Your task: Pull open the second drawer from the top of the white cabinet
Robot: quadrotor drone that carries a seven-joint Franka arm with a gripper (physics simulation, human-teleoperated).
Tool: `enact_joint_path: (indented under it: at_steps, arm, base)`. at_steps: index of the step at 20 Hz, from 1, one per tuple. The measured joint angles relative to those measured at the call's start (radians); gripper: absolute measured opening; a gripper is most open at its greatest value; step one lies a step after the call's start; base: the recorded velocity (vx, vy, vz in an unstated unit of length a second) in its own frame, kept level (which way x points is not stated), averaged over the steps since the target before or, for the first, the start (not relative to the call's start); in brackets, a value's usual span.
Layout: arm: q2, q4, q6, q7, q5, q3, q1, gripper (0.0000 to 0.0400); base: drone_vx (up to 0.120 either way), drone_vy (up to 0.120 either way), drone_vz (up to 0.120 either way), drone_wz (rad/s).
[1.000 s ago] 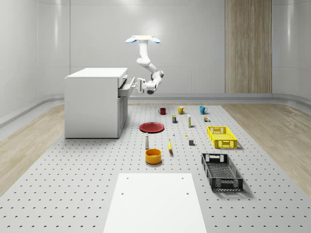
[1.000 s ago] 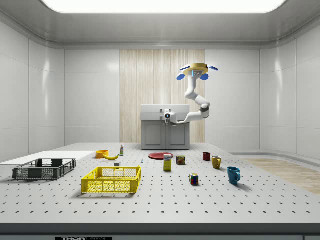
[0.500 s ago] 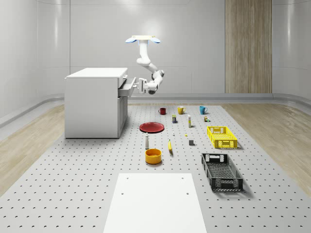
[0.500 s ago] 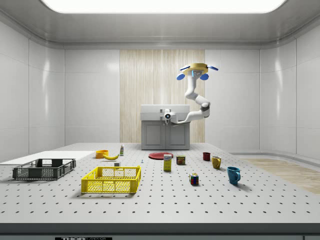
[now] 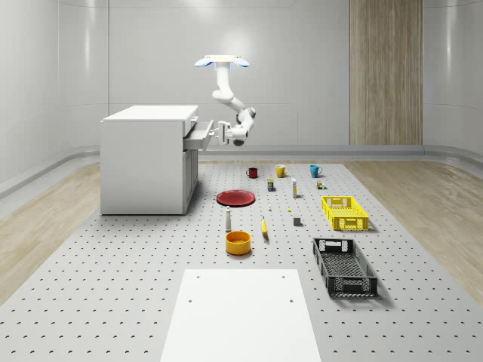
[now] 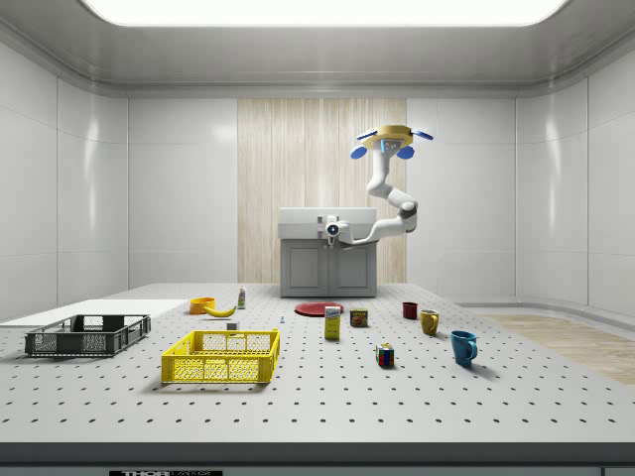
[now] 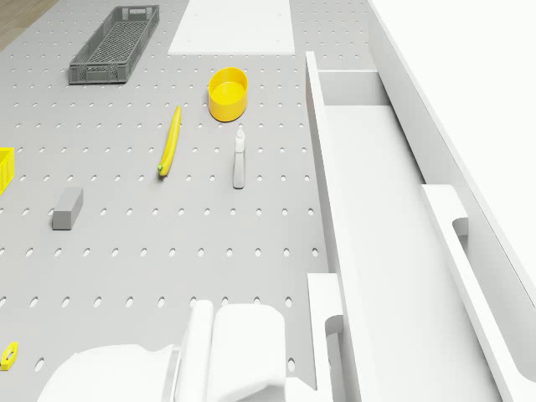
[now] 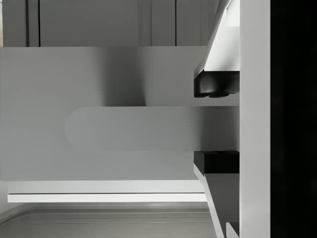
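Whole-scene view: my drone [image 5: 221, 61] hovers beside the white cabinet [image 5: 147, 158], just off its front. I see the gripper [image 5: 221, 133] clenched on the handle [image 8: 148, 128] of the second drawer [image 5: 198, 136], partly pulled out.

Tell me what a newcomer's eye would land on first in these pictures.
First the drone, hovering high beside the white cabinet, its arm bent down so the gripper sits at the front of a pulled-out drawer near the cabinet's top. Next the bright things on the perforated floor: the yellow crate toward the whole-scene view's right, and the red plate in front of the cabinet.
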Motion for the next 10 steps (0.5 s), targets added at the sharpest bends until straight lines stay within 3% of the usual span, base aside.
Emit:
enact_joint_path:
  at_steps: [1,4,6,7,10]
  arm:
    - [0.004,-0.004,-0.002,-0.055,-0.001,-0.011,0.001,0.0146]
    - [0.005,0.007,-0.022,-0.052,-0.002,-0.023,-0.007,0.0122]
    - [0.000,0.013,-0.029,-0.032,-0.011,-0.029,-0.006,0.0125]
    - [-0.014,0.022,-0.030,0.027,-0.031,-0.026,-0.001,0.0170]
    - [-0.021,0.031,-0.043,-0.020,-0.049,-0.047,0.002,0.0152]
  base:
    - [0.000,0.000,0.000,0.000]
    - [0.000,0.000,0.000,0.000]
    - [0.000,0.000,0.000,0.000]
    - [0.000,0.000,0.000,0.000]
    - [0.000,0.000,0.000,0.000]
